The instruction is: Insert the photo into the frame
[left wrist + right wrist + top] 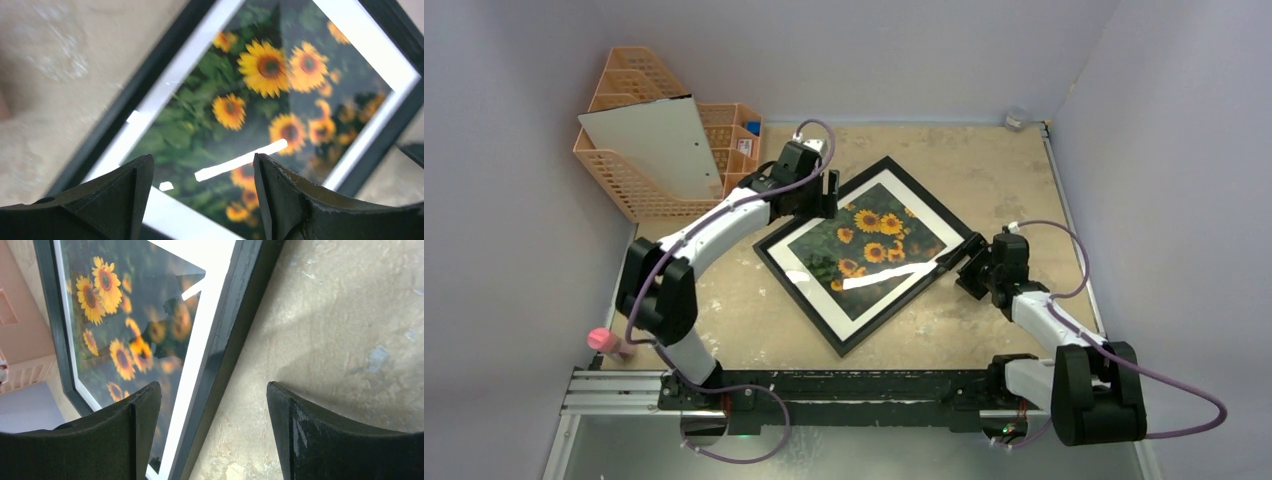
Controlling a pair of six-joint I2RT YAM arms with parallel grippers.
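The frame [800, 303] lies flat and turned diagonally in the middle of the table, with a thin black border. The photo [874, 240] of yellow sunflowers sits inside it, behind glass and a white mat [824, 300]. My left gripper [829, 193] hovers open over the frame's upper left side. In the left wrist view the photo [260, 100] and black border [145, 80] show beyond the left gripper [202, 165]. My right gripper [959, 258] stands open at the frame's right corner. In the right wrist view the right gripper [214, 390] straddles the frame edge [235, 330] without touching it, and the photo [115, 315] lies to the left.
An orange basket organiser [639, 185] stands at the back left with a white board [659, 140] leaning in it. A pink object [604, 341] sits at the near left edge. A small grey thing [1017, 118] is in the back right corner. Walls close in the sides.
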